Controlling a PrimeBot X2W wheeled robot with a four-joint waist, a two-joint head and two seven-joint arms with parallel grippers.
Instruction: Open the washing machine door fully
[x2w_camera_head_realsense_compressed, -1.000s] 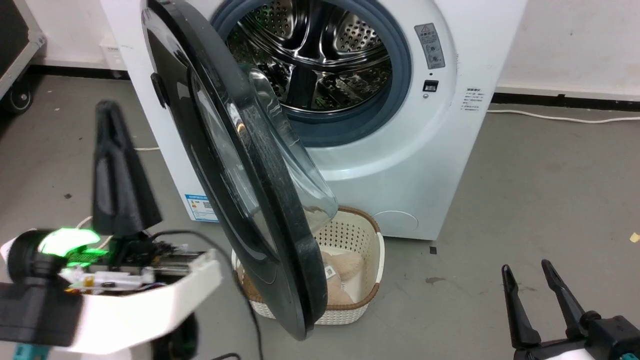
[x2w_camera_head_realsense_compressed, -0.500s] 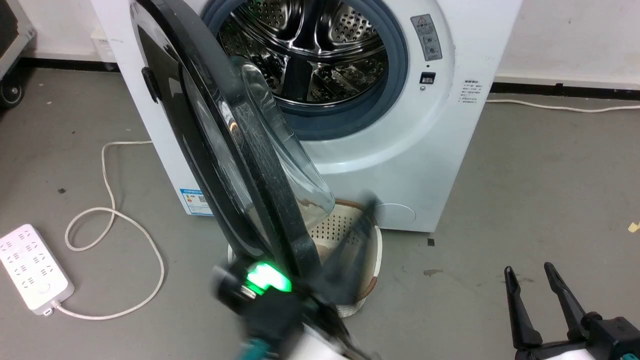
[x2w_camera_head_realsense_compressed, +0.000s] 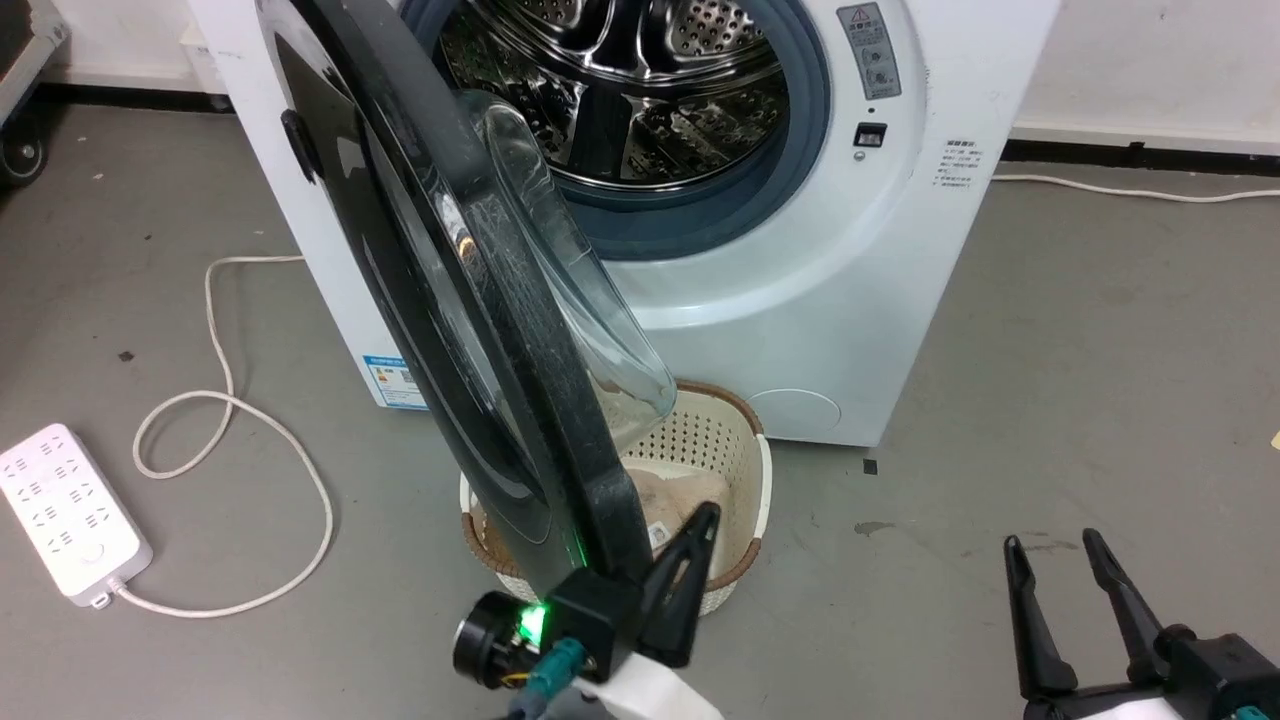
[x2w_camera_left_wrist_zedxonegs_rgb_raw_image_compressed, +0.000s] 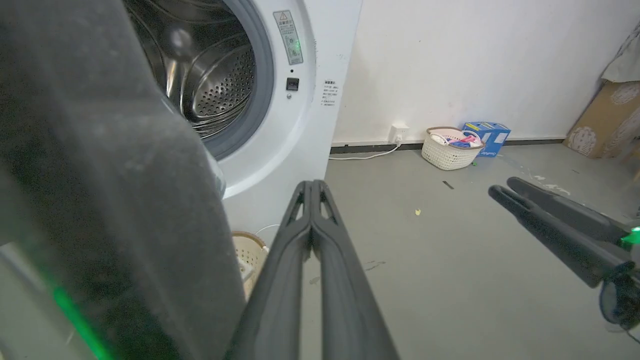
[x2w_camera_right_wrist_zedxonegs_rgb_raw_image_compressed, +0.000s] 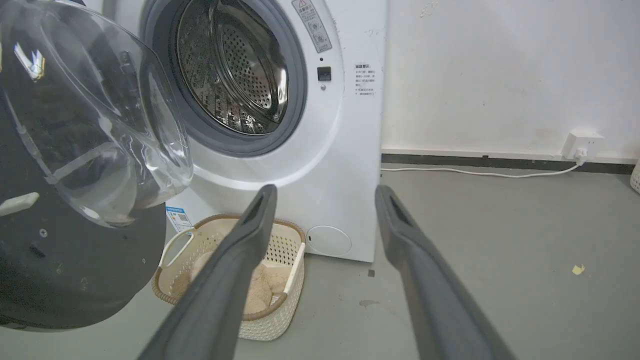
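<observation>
In the head view, one washing machine (x2w_camera_head_realsense_compressed: 850, 300) is seen. Its one washing machine door (x2w_camera_head_realsense_compressed: 420, 250) stands out to the left of the opening, nearly edge-on. The door is a glossy black disc, and a clear glass bowl (x2w_camera_head_realsense_compressed: 570, 290) bulges from it toward the steel drum (x2w_camera_head_realsense_compressed: 640, 90). One cream basket (x2w_camera_head_realsense_compressed: 735, 470) is set on the floor below the door, and one power strip (x2w_camera_head_realsense_compressed: 65, 515) lies far left. The left gripper (x2w_camera_head_realsense_compressed: 703, 520), its fingers pressed together on nothing, is held just beside the door's lower rim (contact cannot be told). The right gripper (x2w_camera_head_realsense_compressed: 1050, 545) is spread wide and empty at lower right.

In the left wrist view, the two fingers are met at their tips, and the door is shown as a dark blurred mass to their left. One white basket (x2w_camera_left_wrist_zedxonegs_rgb_raw_image_compressed: 452, 150) and one blue box (x2w_camera_left_wrist_zedxonegs_rgb_raw_image_compressed: 485, 132) are seen by the wall.

In the right wrist view, the two fingers are held well apart. The door's inner face is shown at left, its bowl catching light above the cream basket.
</observation>
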